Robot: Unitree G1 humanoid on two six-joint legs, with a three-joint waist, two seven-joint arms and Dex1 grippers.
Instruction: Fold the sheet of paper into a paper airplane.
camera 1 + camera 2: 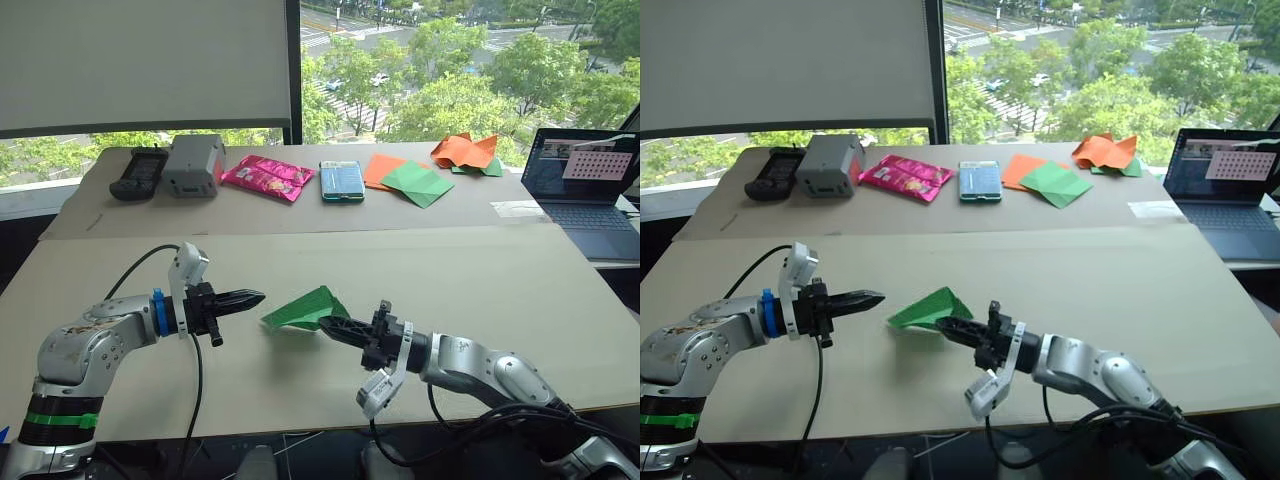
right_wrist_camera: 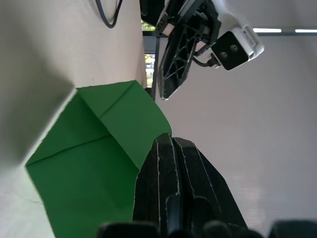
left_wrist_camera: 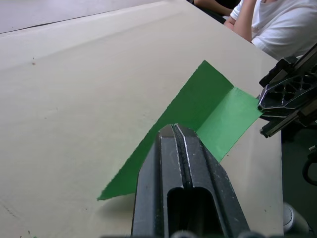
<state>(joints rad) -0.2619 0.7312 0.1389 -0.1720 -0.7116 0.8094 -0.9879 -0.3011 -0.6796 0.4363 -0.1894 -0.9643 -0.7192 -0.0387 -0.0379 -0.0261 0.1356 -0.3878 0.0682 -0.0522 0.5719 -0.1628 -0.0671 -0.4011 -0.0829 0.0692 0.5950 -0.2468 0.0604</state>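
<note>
The bright green sheet of paper (image 1: 305,308) is folded into a long pointed wedge with layered flaps, held up over mid-table between my two arms. My right gripper (image 1: 331,324) is shut on the wedge's near right edge, and holds it up off the table. The right wrist view shows its shut fingers (image 2: 166,148) pinching the green paper (image 2: 94,163). My left gripper (image 1: 257,297) is shut with nothing in it, hovering just left of and slightly above the paper's pointed end. In the left wrist view the paper (image 3: 198,114) lies past the left gripper's own closed fingertips (image 3: 173,136).
Along the far table stand a black device (image 1: 138,172), a grey box (image 1: 193,163), a pink packet (image 1: 267,177), a teal phone (image 1: 341,180), flat orange and green sheets (image 1: 408,178) and a crumpled orange shape (image 1: 464,151). A laptop (image 1: 588,190) sits far right. A person in white (image 3: 277,25) is beyond the table's right end.
</note>
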